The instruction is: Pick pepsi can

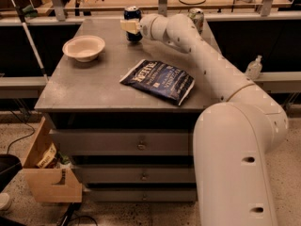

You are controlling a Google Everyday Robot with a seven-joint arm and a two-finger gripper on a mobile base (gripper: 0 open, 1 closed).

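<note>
The pepsi can (pixel 132 14), dark blue with a silver top, stands upright at the far edge of the grey table (pixel 94 86), near its middle. My gripper (pixel 130 27) is at the end of the white arm (pixel 202 51), which reaches across from the right. It sits right at the can, covers the middle of the can's front, and looks to be touching it. The can's base shows below the gripper.
A white bowl (pixel 83 47) sits at the table's left. A flat dark blue chip bag (pixel 157 80) lies near the middle front. A pale green-white can (pixel 196 17) stands at the far right behind the arm. Drawers (pixel 141 145) are below, and a wooden box (pixel 47 173) stands on the floor at left.
</note>
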